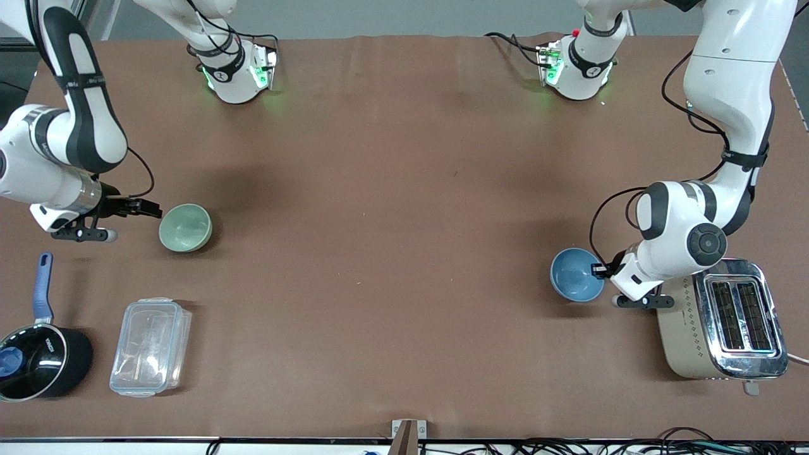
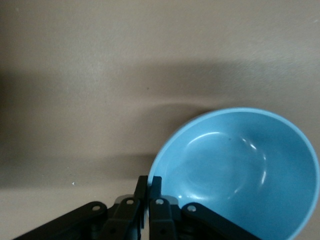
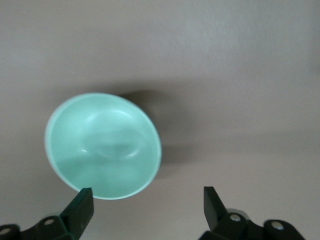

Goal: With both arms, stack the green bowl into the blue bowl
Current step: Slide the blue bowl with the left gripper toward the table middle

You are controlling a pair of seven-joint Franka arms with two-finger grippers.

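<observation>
Front view, from the right arm's end of the table to the left arm's end. A black saucepan (image 1: 39, 361) with a blue handle stood at the right arm's end, close to the front camera, with a clear lidded plastic container (image 1: 150, 346) just beside it. Farther from the camera than these, the right gripper (image 1: 144, 207) was moving in high beside the green bowl (image 1: 185, 227), which sat upright on the brown table (image 1: 392, 253). In the right wrist view the two fingers (image 3: 80, 209) were spread wide apart, one tip overlapping the rim of the green bowl (image 3: 103, 146) and the other over bare table; neither finger gripped the bowl, and whether the tip touched the rim could not be told.

The middle of the table separated the two bowls, which lay well apart. Toward the left arm's end, the blue bowl (image 1: 577, 274) sat upright, with the left gripper (image 1: 598, 270) at its rim on the side facing a metal toaster (image 1: 723, 319). In the left wrist view the fingers (image 2: 155, 192) were pressed nearly together, pinching the rim of the blue bowl (image 2: 240, 170), one finger inside and one outside the wall. The toaster stood just beside the blue bowl, at the left arm's end and slightly nearer the camera.
</observation>
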